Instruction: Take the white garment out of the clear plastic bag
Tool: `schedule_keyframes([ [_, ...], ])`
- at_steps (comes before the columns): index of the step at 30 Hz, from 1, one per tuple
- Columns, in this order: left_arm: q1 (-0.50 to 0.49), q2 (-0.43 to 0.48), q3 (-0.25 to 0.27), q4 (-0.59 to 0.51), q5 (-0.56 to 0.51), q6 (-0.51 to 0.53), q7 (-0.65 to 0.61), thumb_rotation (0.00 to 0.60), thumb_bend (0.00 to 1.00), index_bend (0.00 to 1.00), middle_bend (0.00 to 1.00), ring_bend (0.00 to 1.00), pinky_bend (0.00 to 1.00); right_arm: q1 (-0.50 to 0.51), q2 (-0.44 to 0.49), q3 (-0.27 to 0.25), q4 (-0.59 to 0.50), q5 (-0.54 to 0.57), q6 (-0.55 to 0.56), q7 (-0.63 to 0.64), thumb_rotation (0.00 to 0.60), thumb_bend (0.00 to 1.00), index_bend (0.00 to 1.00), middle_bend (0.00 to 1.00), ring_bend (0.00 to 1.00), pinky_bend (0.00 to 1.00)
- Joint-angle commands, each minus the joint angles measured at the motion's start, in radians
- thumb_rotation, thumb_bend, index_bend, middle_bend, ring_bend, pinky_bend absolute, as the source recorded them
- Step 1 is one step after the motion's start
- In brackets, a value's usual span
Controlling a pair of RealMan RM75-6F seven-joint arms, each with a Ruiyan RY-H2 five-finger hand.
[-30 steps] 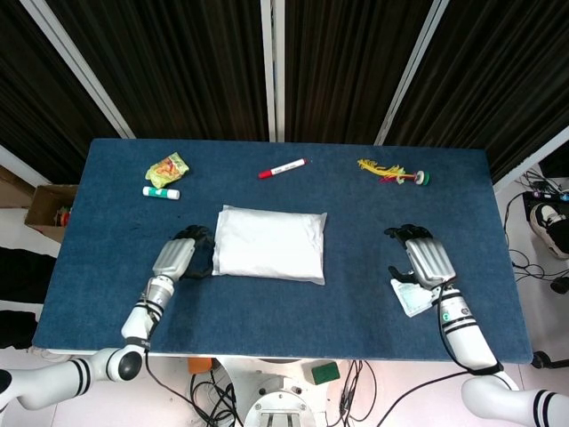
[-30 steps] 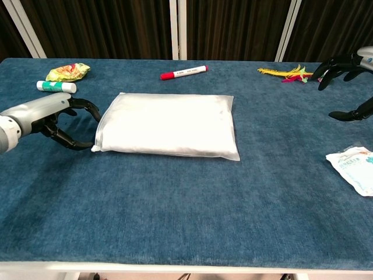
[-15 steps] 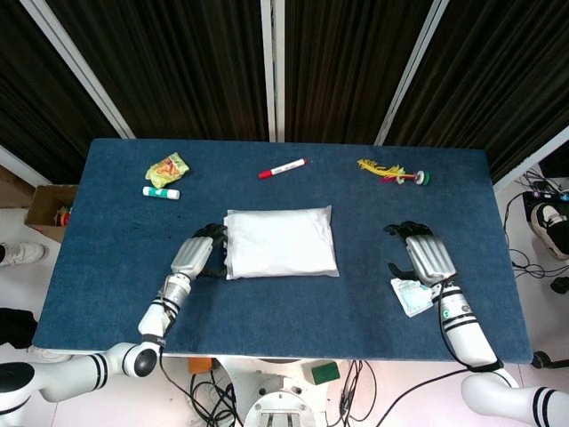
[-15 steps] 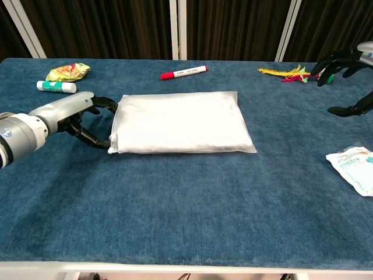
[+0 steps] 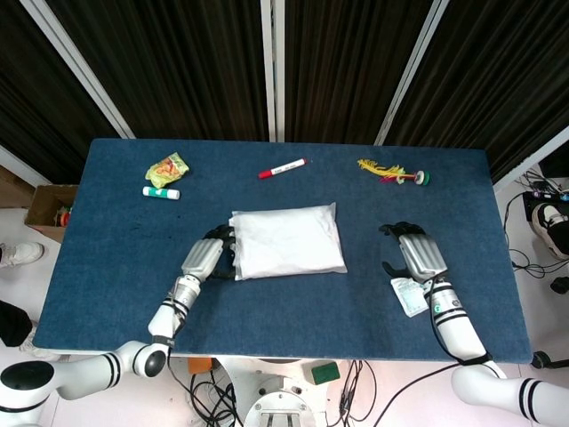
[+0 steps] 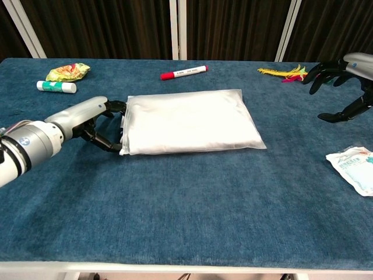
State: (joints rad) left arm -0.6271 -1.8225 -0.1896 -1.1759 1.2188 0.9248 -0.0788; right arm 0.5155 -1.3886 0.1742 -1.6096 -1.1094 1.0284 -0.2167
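Note:
The clear plastic bag [image 5: 286,240] with the white garment folded inside lies flat at the middle of the blue table [image 5: 107,267]. My left hand [image 5: 206,258] is at the bag's left short edge, fingers spread and curved against that edge, touching it. In the chest view the bag [image 6: 189,121] is sealed-looking and full, and the left hand [image 6: 87,119] brackets its left end. My right hand [image 5: 418,256] hovers open to the right of the bag, apart from it, and shows as the right hand [image 6: 344,79] at the chest view's right edge.
A small white packet [image 5: 411,295] lies just in front of the right hand. Along the far side lie a red-capped marker [image 5: 282,168], a yellow and red tassel toy [image 5: 391,171], a glue stick [image 5: 161,192] and a yellow snack wrapper [image 5: 167,168].
My left hand has moved right with the bag's left edge, and the bag has slid right and turned slightly. The right hand has shifted a little leftward.

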Motion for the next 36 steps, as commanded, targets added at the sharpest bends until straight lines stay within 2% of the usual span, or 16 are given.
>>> schedule_keyframes([
  [1,-0.005,-0.011,0.002,0.015,0.010,0.005,-0.013,0.600,0.29,0.38,0.13,0.03,0.12,0.048,-0.051,0.007,0.056,0.050,-0.061,-0.043,0.600,0.34,0.26,0.32,0.15,0.23],
  [7,-0.008,-0.021,0.003,0.033,0.021,0.009,-0.021,0.600,0.29,0.38,0.13,0.03,0.12,0.114,-0.138,0.013,0.141,0.108,-0.128,-0.092,0.600,0.44,0.24,0.32,0.14,0.22],
  [14,-0.012,-0.029,0.006,0.047,0.031,0.008,-0.036,0.600,0.29,0.38,0.13,0.03,0.12,0.157,-0.221,0.011,0.217,0.105,-0.146,-0.104,0.600,0.44,0.23,0.32,0.13,0.19],
  [27,-0.036,-0.068,-0.001,0.102,0.053,-0.001,-0.076,0.600,0.30,0.39,0.13,0.03,0.12,0.159,-0.304,0.003,0.279,0.011,-0.118,-0.001,0.600,0.44,0.23,0.32,0.12,0.18],
  [30,-0.039,-0.083,-0.003,0.116,0.060,0.011,-0.078,0.600,0.32,0.44,0.15,0.03,0.12,0.159,-0.309,0.001,0.280,0.003,-0.118,0.006,0.600,0.44,0.23,0.32,0.12,0.18],
  [36,-0.039,-0.114,-0.011,0.147,0.073,0.046,-0.092,0.600,0.44,0.63,0.25,0.05,0.12,0.149,-0.309,-0.008,0.278,-0.008,-0.111,0.024,0.600,0.44,0.23,0.32,0.12,0.18],
])
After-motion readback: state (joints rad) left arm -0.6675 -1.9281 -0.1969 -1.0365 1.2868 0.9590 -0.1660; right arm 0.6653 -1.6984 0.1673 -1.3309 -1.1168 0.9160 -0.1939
